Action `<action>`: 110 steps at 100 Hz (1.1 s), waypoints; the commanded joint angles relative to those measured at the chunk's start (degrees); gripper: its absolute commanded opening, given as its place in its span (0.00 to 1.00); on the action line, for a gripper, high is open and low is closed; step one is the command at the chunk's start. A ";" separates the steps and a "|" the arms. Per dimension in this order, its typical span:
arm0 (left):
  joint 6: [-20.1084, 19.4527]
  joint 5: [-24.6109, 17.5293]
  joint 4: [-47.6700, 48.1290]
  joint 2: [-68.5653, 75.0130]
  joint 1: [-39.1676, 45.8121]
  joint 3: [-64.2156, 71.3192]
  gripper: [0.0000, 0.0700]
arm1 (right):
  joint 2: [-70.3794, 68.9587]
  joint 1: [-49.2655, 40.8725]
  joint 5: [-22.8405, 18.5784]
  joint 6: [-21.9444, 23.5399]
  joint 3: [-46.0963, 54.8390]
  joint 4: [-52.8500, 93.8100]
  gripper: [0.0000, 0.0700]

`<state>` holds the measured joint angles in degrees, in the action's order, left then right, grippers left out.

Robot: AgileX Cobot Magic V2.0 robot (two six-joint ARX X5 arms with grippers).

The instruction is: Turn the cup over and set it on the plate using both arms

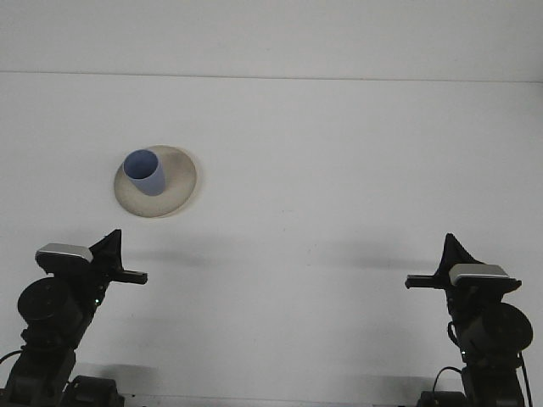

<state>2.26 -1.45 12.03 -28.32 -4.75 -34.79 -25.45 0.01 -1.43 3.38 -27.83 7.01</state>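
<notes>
blue cup (145,172) upright, mouth up, on the left part of the beige plate (176,187), far left of the white table (339,170). left gripper (112,246) and right gripper (450,249) both pinched closed, empty, raised well above the table near the front edge, well apart. wide bare tabletop between and beyond them.

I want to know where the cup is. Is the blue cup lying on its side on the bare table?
No, the blue cup stands upright, open end up, on the beige plate.
</notes>
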 commanded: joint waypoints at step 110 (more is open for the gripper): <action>-3.34 0.22 -23.02 26.95 5.14 31.41 0.02 | -0.09 -0.04 0.11 -0.22 -0.17 -0.98 0.00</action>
<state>-0.56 -1.43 -9.63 -2.50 0.03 -4.27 -25.45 0.01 -1.43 3.38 -27.83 6.94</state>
